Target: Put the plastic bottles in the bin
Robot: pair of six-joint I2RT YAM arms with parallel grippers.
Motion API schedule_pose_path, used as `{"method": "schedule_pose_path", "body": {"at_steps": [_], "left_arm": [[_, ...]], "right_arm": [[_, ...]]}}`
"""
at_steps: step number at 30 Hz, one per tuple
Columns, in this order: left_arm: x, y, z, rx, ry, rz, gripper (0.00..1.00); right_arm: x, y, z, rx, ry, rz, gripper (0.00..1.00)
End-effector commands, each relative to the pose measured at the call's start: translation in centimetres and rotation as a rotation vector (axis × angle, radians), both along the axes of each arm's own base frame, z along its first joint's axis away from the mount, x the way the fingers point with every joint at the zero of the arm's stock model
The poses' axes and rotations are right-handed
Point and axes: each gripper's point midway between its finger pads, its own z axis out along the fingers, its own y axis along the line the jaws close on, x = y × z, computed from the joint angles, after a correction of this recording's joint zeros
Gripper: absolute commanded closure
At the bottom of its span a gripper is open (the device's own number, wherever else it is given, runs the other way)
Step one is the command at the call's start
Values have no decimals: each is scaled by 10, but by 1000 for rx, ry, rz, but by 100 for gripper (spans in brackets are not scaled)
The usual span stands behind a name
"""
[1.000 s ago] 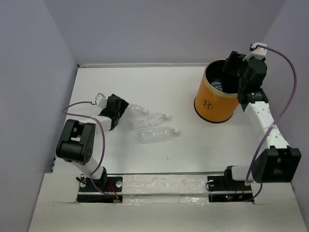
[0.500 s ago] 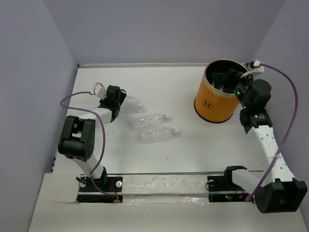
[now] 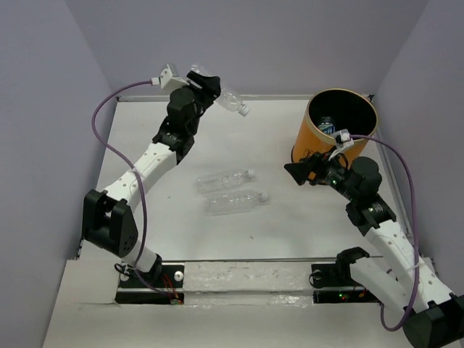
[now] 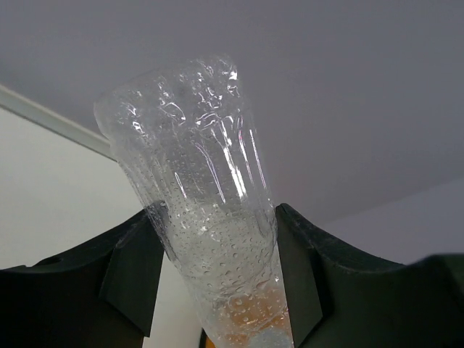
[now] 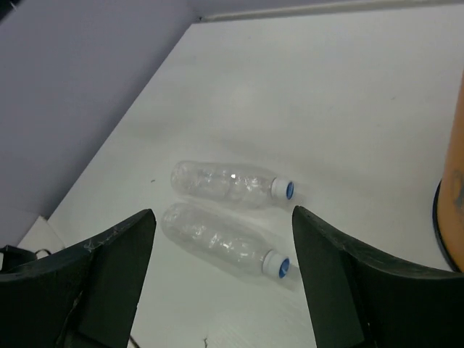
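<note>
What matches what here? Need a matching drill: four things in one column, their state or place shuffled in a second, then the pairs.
Column 1
1. left gripper
2. right gripper
3. bin
4. loose bottles

Column 2
A. lying side by side on the table, caps toward the bin
B. open, nothing between the fingers, well above the table in front of the bin
C. shut on a clear bottle, up in the air near the back wall
D. upright at the far right, a labelled bottle showing inside

Pairs: 1-C, 2-B, 3-D, 4-A
</note>
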Motion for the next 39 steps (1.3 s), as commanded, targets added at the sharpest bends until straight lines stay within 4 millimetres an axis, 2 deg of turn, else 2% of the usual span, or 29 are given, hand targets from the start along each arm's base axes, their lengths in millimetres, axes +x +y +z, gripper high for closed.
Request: {"method": "schedule_pose_path", "body": {"at_steps": [1,3,5,6,7,8,9,11,12,13,14,15,16,17,18,19,20,21,23,25,27,29,30,33,34,35,37,38,39], "left_arm": [[-26,-64,81,27,-192,-134,59],[-38,-95,109,36,-251,-193,59],[-45,-126,126,34,-288,-248,59],[-40,-130,116,59,-276,-248,59],[-48,-145,133,63,-313,-266,59],[-45,-161,126,79,-305,-279,58],[-50,-170,143,68,-338,-288,59],[-54,-202,146,85,-360,-319,58],[-54,-228,131,103,-345,-351,58],[-56,-225,146,93,-372,-342,58],[-55,-249,130,122,-361,-368,58],[-58,-256,148,104,-395,-362,58],[-51,-275,127,131,-373,-370,58],[-57,-291,125,149,-385,-381,58],[-59,-292,148,129,-425,-345,58],[-51,-311,124,165,-406,-342,58],[-52,-319,124,175,-415,-337,58],[-60,-322,144,168,-459,-322,58],[-55,-340,123,207,-451,-310,57],[-56,-348,116,236,-460,-296,49],[-53,-350,105,253,-444,-290,33],[-52,-348,102,270,-439,-289,6],[-54,-346,107,272,-445,-286,1],[-65,-327,145,298,-507,-268,1],[-65,-328,145,301,-507,-271,1],[-73,-315,167,311,-537,-259,1],[-79,-304,176,358,-534,-264,1],[-88,-282,200,364,-547,-244,1],[-84,-280,176,428,-484,-259,1]], "right_arm": [[-31,19,-49,26,142,99,20],[-42,18,-84,21,236,94,23],[-53,17,-91,33,247,104,24],[-57,17,-97,35,262,105,24],[-60,16,-102,38,277,106,24],[-65,15,-107,50,287,107,24],[-68,15,-108,55,290,109,24],[-77,16,-114,70,308,127,25],[-79,16,-116,76,318,130,25],[-81,16,-117,76,320,133,25],[-85,18,-120,76,330,147,25],[-87,18,-120,77,330,152,25],[-89,17,-120,80,330,153,25],[-90,17,-120,80,330,153,25],[-92,17,-119,83,326,156,25],[-95,18,-119,85,324,167,25],[-96,18,-118,88,322,169,25],[-98,18,-118,91,320,175,25],[-101,18,-119,93,323,182,25],[-103,17,-120,85,324,186,25],[-104,16,-121,79,324,183,25],[-104,16,-119,73,312,184,24],[-103,16,-119,70,308,184,24],[-101,18,-114,55,292,200,23],[-100,19,-115,54,298,203,23],[-99,20,-112,49,288,208,23],[-95,22,-111,38,287,217,22],[-93,23,-109,35,283,219,22],[-90,26,-106,31,278,230,22]]}}
